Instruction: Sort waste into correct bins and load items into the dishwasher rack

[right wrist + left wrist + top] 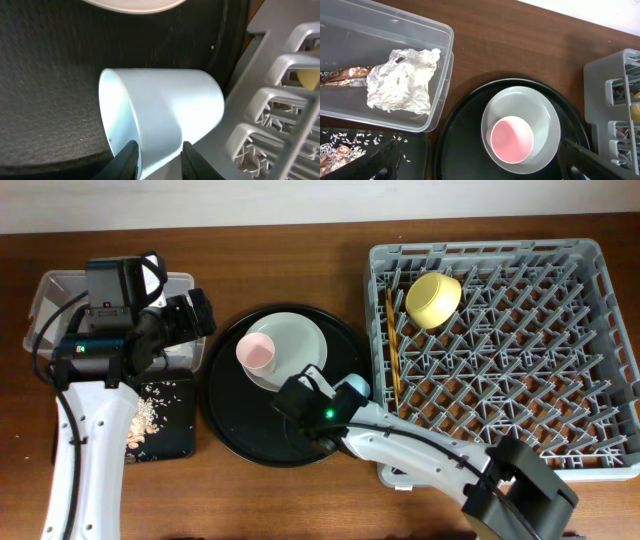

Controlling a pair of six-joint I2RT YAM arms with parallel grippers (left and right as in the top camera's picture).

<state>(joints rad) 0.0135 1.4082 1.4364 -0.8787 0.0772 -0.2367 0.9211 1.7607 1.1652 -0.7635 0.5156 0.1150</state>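
Currently straddling the rim of the light blue cup (165,110) with the right gripper (159,161), clamping unclear, risking dropping it against the dishwasher rack (285,65) just beside.

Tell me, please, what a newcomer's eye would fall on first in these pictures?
The big grey dishwasher rack fills the right side of the table, a yellow bowl in its far-left corner. On the round black tray in the middle, a pink cup sits on a pale plate. At the tray's edge by the rack, the right gripper reaches to a light blue cup lying on its side.
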